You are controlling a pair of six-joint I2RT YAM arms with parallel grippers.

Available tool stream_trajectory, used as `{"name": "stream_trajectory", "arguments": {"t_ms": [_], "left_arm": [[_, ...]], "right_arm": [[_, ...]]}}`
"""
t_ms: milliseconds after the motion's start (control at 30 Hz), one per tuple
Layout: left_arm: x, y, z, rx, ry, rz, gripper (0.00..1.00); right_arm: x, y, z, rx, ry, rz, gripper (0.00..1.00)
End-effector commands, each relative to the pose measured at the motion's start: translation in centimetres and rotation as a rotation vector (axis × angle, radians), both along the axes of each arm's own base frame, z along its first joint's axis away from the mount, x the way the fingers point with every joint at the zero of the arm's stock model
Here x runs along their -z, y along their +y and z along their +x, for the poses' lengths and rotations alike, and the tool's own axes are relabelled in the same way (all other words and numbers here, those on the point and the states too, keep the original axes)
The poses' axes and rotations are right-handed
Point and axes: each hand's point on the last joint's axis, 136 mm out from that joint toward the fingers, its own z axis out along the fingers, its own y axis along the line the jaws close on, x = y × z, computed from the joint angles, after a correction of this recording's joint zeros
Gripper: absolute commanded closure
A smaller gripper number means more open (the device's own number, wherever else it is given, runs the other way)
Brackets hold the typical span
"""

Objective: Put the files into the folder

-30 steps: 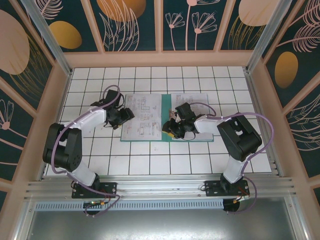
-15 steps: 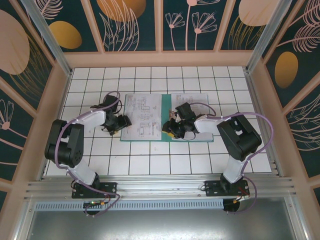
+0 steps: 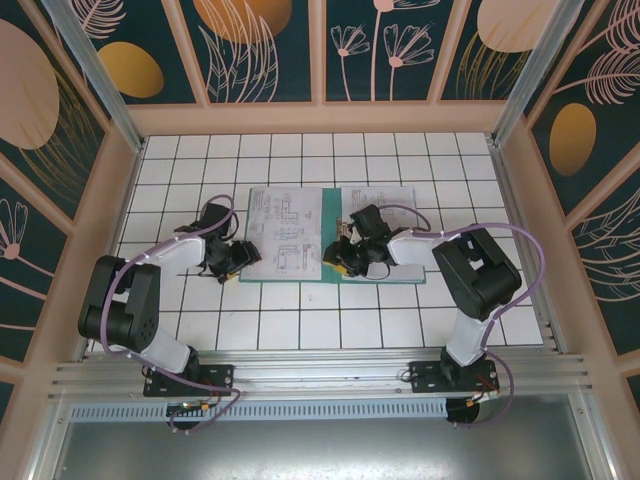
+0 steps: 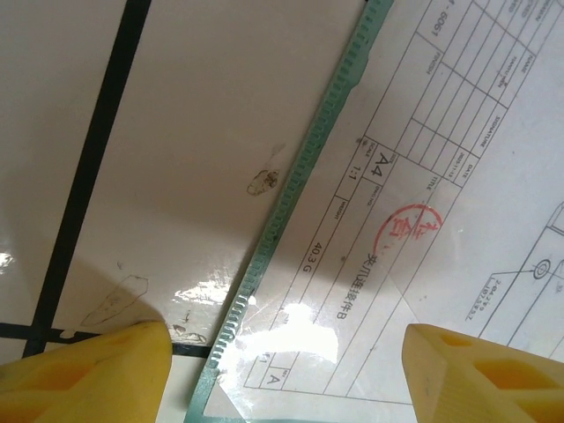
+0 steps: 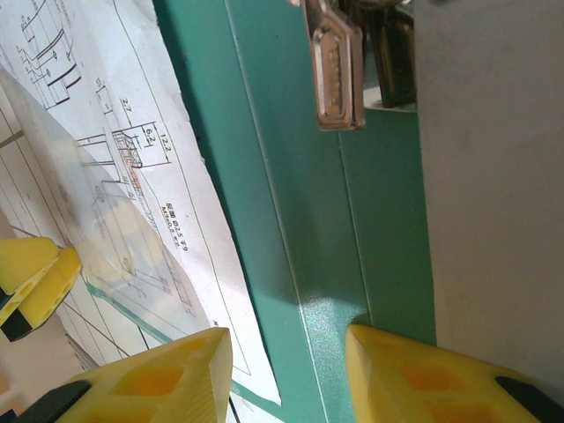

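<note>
Since a second ago my left gripper [image 3: 236, 262] has slid nearer along the left edge of the folder [image 3: 331, 210], toward the tabletop's [image 3: 300, 330] near-left corner; my right gripper [image 3: 346, 264] has kept its place. The left jaws stand wide apart, straddling that edge and clamped on nothing. The right jaws are also apart, poised over the bare teal spine at the folder's near edge, holding nothing. The folder lies open mid-tabletop, a printed sheet [image 3: 285, 232] on its left cover and a white sheet [image 3: 395, 205] on its right. I judge the files are laid in, and securing or closing is the step in hand. Next I would need one fingertip under the thin cover without snagging the paper, and my right arm clear of the spine. My left wrist view alone shows a toothed green strip [image 4: 291, 203] bordering the sheet and a red stamp [image 4: 410, 229]. My right wrist view shows the metal clip [image 5: 339, 75] farther up the spine. The overhead view gives the whole layout.
</note>
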Motion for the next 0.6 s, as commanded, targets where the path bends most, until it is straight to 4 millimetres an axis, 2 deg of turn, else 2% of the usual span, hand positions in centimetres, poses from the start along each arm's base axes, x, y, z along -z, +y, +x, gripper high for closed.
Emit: {"name": "stream_trajectory", "arguments": {"t_ms": [0, 433, 567], "left_arm": [[1.4, -2.0, -2.9, 0.010, 0.121, -0.102, 0.30], [0.7, -4.3, -4.2, 0.037, 0.134, -0.145, 0.32], [0.6, -4.0, -4.6, 0.037, 0.133, -0.133, 0.32]], "right_arm": [[3.9, -1.9, -2.4, 0.000, 0.118, -0.115, 0.59], [3.9, -1.9, -2.3, 0.005, 0.121, -0.113, 0.59], [4.0, -1.8, -2.4, 0.003, 0.124, -0.111, 0.59]]}}
